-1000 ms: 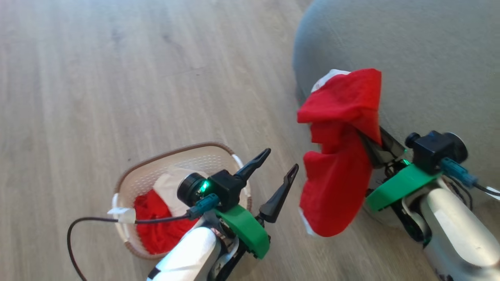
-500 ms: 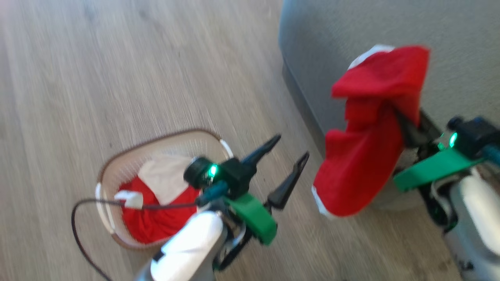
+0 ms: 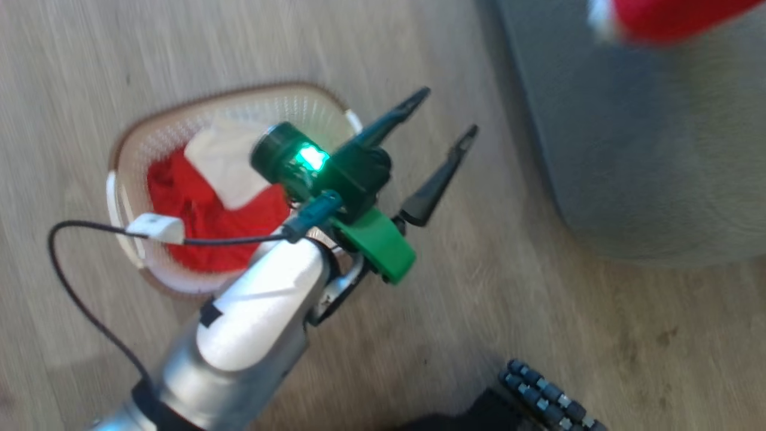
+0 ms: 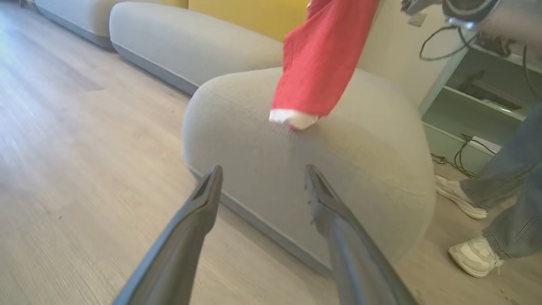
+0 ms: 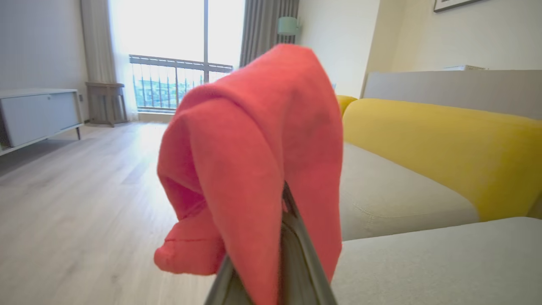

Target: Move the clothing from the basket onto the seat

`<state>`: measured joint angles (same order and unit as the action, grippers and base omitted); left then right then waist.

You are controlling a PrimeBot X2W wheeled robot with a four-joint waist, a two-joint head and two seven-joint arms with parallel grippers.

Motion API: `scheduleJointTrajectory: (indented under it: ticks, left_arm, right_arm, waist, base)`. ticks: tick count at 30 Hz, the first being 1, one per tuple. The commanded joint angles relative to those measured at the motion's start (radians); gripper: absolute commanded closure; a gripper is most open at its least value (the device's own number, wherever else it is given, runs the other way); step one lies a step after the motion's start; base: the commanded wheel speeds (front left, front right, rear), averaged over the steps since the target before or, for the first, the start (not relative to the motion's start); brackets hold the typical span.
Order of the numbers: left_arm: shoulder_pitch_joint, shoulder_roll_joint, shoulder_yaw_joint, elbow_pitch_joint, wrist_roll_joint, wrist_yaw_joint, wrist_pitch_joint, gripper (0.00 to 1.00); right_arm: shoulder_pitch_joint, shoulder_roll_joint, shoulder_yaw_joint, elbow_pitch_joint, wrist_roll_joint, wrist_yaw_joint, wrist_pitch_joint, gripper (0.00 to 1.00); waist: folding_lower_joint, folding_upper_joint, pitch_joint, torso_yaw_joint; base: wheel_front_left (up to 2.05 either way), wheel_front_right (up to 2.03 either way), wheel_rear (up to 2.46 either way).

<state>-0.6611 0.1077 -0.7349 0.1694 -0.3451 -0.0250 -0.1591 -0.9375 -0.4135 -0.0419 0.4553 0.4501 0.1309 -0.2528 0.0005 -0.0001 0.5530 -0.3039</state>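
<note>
Dangling bright red with a white cuff, clothing (image 4: 317,63) hung pinched in the right end effector (image 5: 284,212) above the grey seat (image 4: 360,161); more lay crumpled in the basket (image 3: 269,102). Left end effector (image 3: 449,111) gaped wide, empty.

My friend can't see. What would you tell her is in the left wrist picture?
A red garment with a white hem hangs over the rounded grey seat. Below, the left gripper holds its two dark fingers open, empty.

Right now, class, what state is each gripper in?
Left gripper: open, empty.
Right gripper: shut on the red clothing.
</note>
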Motion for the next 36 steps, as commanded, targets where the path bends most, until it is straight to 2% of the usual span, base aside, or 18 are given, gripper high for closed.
scheduleJointTrajectory:
  ticks: [1, 5, 8, 10, 13, 18, 22, 23, 24, 25, 26, 31, 36]
  left_arm:
    - [-0.008, 0.016, 0.036, -0.046, 0.006, 0.01, 0.001, 0.0]
    - [0.011, 0.045, 0.058, -0.074, 0.004, 0.03, -0.001, 0.0]
    - [0.041, 0.07, 0.066, -0.096, -0.003, 0.041, 0.003, 0.0]
    - [0.053, 0.091, 0.074, -0.118, -0.001, 0.052, 0.013, 0.0]
    - [0.072, 0.108, 0.089, -0.158, -0.006, 0.072, 0.026, 0.0]
    - [0.091, 0.131, 0.096, -0.208, -0.001, 0.098, 0.051, 0.0]
    - [0.112, 0.157, 0.104, -0.23, 0.003, 0.116, 0.071, 0.0]
    - [0.118, 0.164, 0.107, -0.235, 0.003, 0.12, 0.074, 0.0]
    - [0.118, 0.164, 0.107, -0.235, 0.003, 0.12, 0.074, 0.0]
    - [0.124, 0.17, 0.11, -0.239, 0.002, 0.123, 0.077, 0.0]
    - [0.128, 0.175, 0.112, -0.243, 0.001, 0.126, 0.08, 0.0]
    - [0.138, 0.181, 0.126, -0.242, -0.017, 0.132, 0.072, 0.0]
    - [0.147, 0.156, 0.134, -0.191, -0.054, 0.126, 0.037, 0.0]
  right_arm:
    - [-0.064, -0.058, -0.031, 0.002, 0.006, 0.0, 0.013, 1.0]
    - [-0.245, -0.169, -0.153, 0.1, 0.008, 0.0, 0.053, 1.0]
    - [-0.357, -0.264, -0.236, 0.176, -0.03, 0.0, 0.088, 1.0]
    - [-0.414, -0.302, -0.287, 0.229, -0.08, 0.0, 0.105, 1.0]
    - [-0.444, -0.28, -0.344, 0.31, -0.115, 0.0, 0.109, 1.0]
    - [-0.376, -0.164, -0.398, 0.457, -0.128, 0.0, 0.035, 1.0]
    - [-0.34, -0.089, -0.414, 0.523, -0.126, 0.0, 0.002, 1.0]
    - [-0.335, -0.076, -0.413, 0.532, -0.128, 0.0, -0.002, 0.82]
    - [-0.335, -0.076, -0.413, 0.532, -0.128, 0.0, -0.002, 0.82]
    - [-0.332, -0.066, -0.414, 0.539, -0.128, 0.0, -0.004, 0.49]
    - [-0.327, -0.058, -0.41, 0.544, -0.128, 0.0, -0.006, 0.0]
    - [-0.257, -0.05, -0.361, 0.501, -0.129, 0.0, -0.009, 0.0]
    - [-0.101, -0.04, -0.242, 0.405, -0.11, 0.0, -0.009, 0.0]
  waist:
    - [-0.0005, 0.0001, 0.112, 0.068]
    - [-0.0005, 0.0001, 0.156, 0.113]
    - [-0.0005, 0.0001, 0.176, 0.135]
    - [-0.0005, 0.0001, 0.202, 0.135]
    - [-0.0005, 0.0001, 0.245, 0.121]
    - [-0.0005, 0.0001, 0.314, 0.087]
    - [-0.0005, 0.0001, 0.338, 0.054]
    - [-0.0005, 0.0001, 0.337, 0.046]
    - [-0.0005, 0.0001, 0.337, 0.046]
    - [-0.0005, 0.0001, 0.334, 0.038]
    - [-0.0005, 0.0001, 0.329, 0.031]
    - [-0.0005, 0.0001, 0.257, 0.005]
    - [-0.0005, 0.0001, 0.155, 0.007]
  base:
    - [0.0, 0.0, 0.0]
    - [0.0, 0.0, 0.0]
    - [0.0, 0.0, 0.0]
    - [0.0, 0.0, 0.0]
    - [0.0, 0.0, 0.0]
    - [0.0, 0.0, 0.0]
    - [0.0, 0.0, 0.0]
    - [0.0, 0.0, 0.0]
    - [0.0, 0.0, 0.0]
    - [0.0, 0.0, 0.0]
    - [0.0, 0.0, 0.0]
    - [0.0, 0.0, 0.0]
    - [0.0, 0.0, 0.0]
